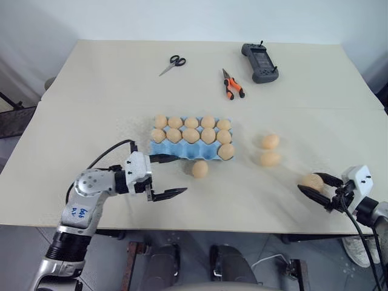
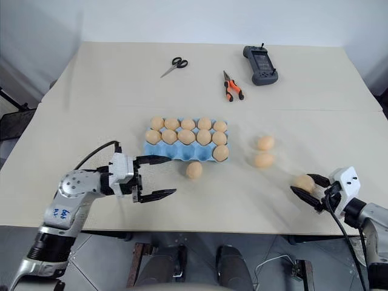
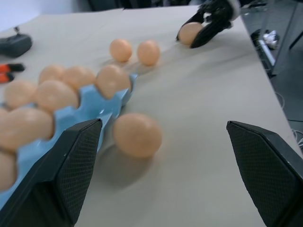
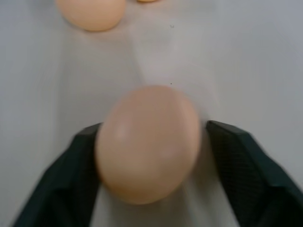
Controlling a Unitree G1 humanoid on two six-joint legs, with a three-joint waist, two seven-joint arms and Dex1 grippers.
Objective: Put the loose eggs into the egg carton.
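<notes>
Lower left in the head view, the left gripper [image 1: 168, 176] gapes wide and empty just beside the blue egg carton [image 1: 173, 150] at centre; a loose egg [image 1: 199, 169] lies at the carton's near edge, with two eggs [image 1: 270, 150] right of centre. Lower right, the right gripper [image 1: 316, 183] brackets an egg [image 1: 312, 182]; its wrist view shows one finger [image 4: 78, 175] touching that egg and the other finger a sliver clear, which the head view cannot resolve.

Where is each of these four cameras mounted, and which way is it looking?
Left eye view: on the head, looking down over the table, egg carton and both arms.
Right eye view: beside it, same scene.
Left wrist view: on the left arm, looking along the open left gripper past a loose egg.
Right wrist view: on the right arm, its right gripper around an egg.
Shared: the left wrist view also shows that right gripper and its egg.
</notes>
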